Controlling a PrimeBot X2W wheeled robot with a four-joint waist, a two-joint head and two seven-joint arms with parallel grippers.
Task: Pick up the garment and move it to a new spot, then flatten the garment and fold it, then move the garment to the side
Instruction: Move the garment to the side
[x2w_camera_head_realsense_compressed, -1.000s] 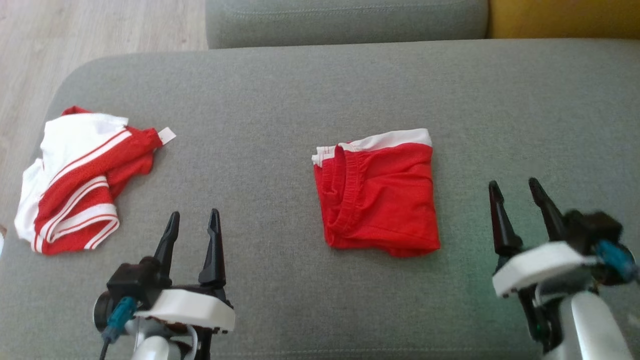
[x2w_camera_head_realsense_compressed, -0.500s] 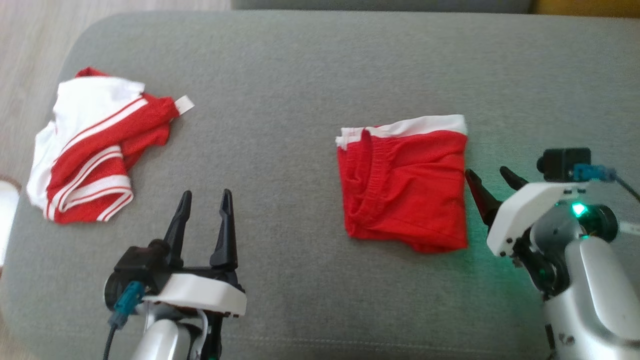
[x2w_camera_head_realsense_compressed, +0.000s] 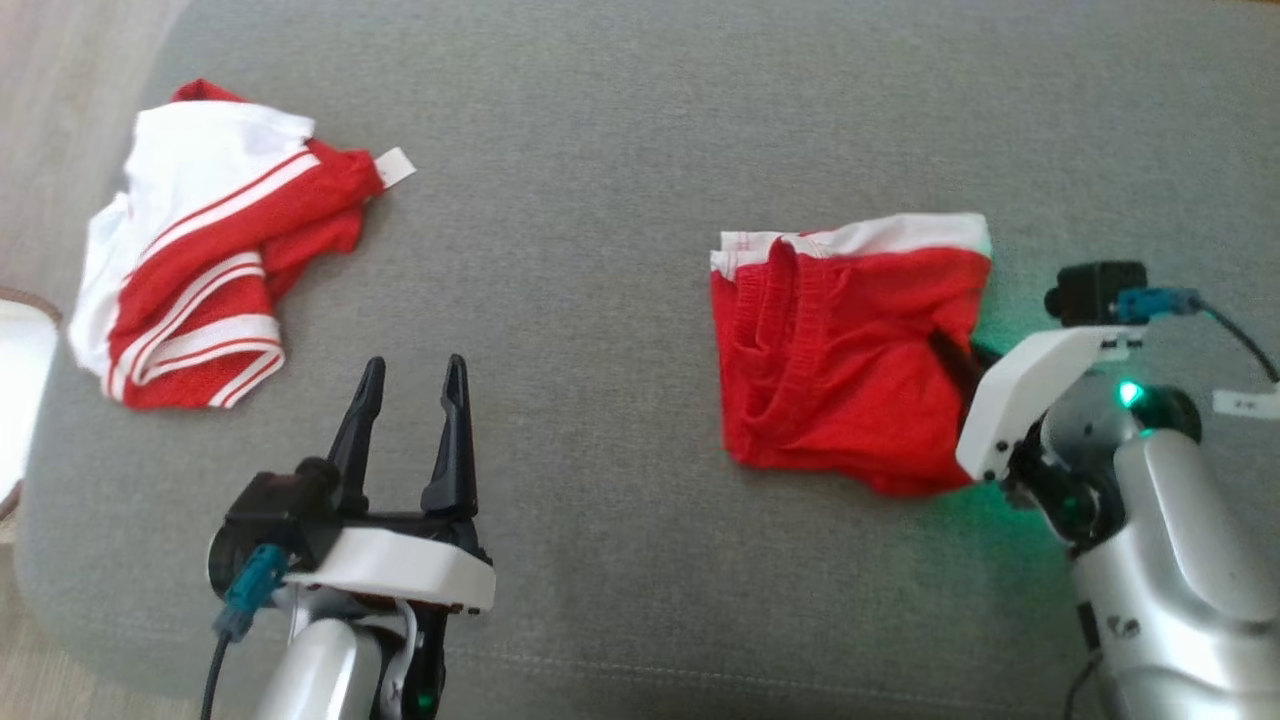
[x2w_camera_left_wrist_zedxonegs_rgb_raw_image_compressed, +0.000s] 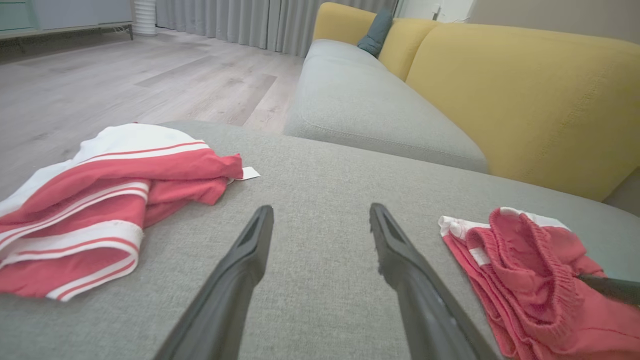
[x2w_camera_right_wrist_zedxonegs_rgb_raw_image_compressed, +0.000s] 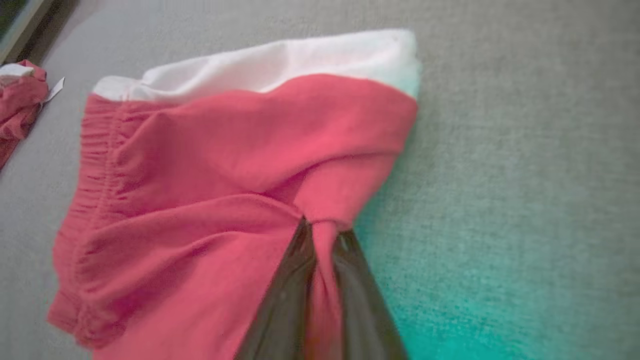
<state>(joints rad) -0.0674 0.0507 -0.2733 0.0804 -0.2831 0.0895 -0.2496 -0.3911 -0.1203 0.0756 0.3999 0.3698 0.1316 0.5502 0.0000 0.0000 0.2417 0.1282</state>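
Observation:
The folded red garment (x2w_camera_head_realsense_compressed: 840, 350) with a white band along its far edge lies on the grey cushion (x2w_camera_head_realsense_compressed: 600, 250), right of centre. My right gripper (x2w_camera_head_realsense_compressed: 958, 352) is shut on the garment's right edge; in the right wrist view the red cloth (x2w_camera_right_wrist_zedxonegs_rgb_raw_image_compressed: 240, 200) is pinched between the dark fingers (x2w_camera_right_wrist_zedxonegs_rgb_raw_image_compressed: 285, 300) and puckers toward them. My left gripper (x2w_camera_head_realsense_compressed: 412, 375) stands open above bare cushion, left of the garment, with nothing between its fingers (x2w_camera_left_wrist_zedxonegs_rgb_raw_image_compressed: 235, 280). The garment (x2w_camera_left_wrist_zedxonegs_rgb_raw_image_compressed: 530, 280) shows at the right of the left wrist view.
A second red and white striped garment (x2w_camera_head_realsense_compressed: 210, 250) lies crumpled at the cushion's left end, also (x2w_camera_left_wrist_zedxonegs_rgb_raw_image_compressed: 100, 200). A yellow sofa back (x2w_camera_left_wrist_zedxonegs_rgb_raw_image_compressed: 525, 95) and another grey seat (x2w_camera_left_wrist_zedxonegs_rgb_raw_image_compressed: 370, 100) stand beyond. Wooden floor (x2w_camera_left_wrist_zedxonegs_rgb_raw_image_compressed: 125, 75) lies off the left edge. A white object (x2w_camera_head_realsense_compressed: 15, 400) sits far left.
The head camera has tilted down. My right gripper swung in from the right, reached the red garment's right edge and shut on it. The left gripper has stayed open in place.

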